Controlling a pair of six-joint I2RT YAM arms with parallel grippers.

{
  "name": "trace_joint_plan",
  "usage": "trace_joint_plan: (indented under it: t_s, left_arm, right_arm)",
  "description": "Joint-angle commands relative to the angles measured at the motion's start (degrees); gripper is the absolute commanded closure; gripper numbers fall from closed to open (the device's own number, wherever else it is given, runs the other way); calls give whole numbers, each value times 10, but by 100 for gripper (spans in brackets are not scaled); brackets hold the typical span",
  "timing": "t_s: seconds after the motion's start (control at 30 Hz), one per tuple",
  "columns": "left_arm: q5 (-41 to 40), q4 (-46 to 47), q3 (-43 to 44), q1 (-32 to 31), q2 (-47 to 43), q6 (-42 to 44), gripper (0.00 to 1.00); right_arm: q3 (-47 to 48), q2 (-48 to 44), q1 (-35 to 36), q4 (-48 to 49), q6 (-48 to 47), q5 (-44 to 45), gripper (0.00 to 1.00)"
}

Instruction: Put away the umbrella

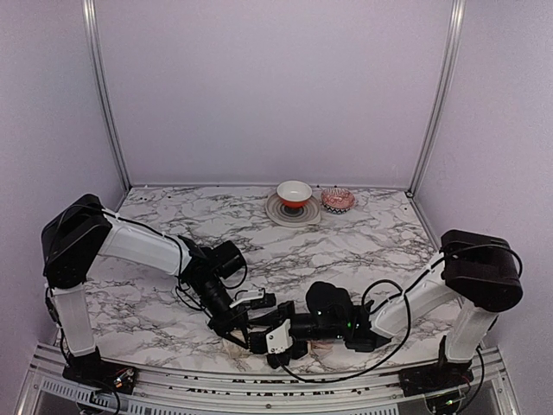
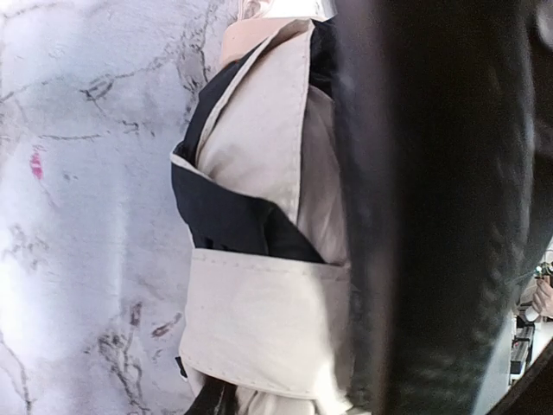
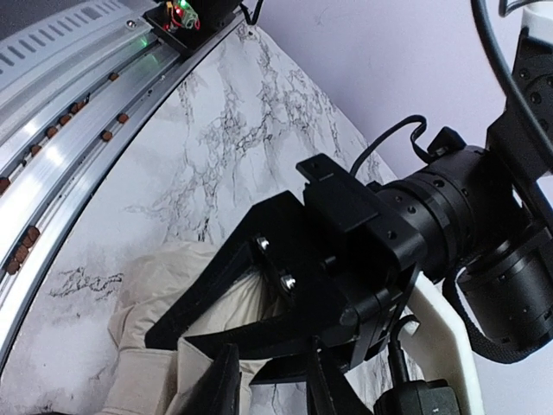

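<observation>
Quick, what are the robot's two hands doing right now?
Left gripper: closed, holding the umbrella.
Right gripper: open, holding nothing.

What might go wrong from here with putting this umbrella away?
The rolled cream-and-black fabric umbrella lies close to the marble table's near edge, so a nudge may push it off. Only the left end effector seems to pinch its fabric; the right end effector's jaws stand apart, so the folds may loosen.
</observation>
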Motion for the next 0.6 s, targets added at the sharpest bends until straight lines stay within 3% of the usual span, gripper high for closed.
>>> trace_joint_plan:
  t_s: [0.0, 0.2, 0.4, 0.57]
  left_arm:
    - [-150, 78, 1, 20, 6, -20, 100]
    - [-152, 82, 1, 23, -7, -29, 100]
    - [-179, 89, -6, 26, -23, -46, 100]
    - [-205, 108, -20, 34, -32, -78, 100]
  right_arm:
    - [-15, 2, 32, 3, 13, 1, 77]
    - [-22, 3, 31, -24, -6, 23, 78]
    - [-33, 12, 30, -34, -48, 139, 79]
    - [-50, -23, 23, -41, -58, 154, 78]
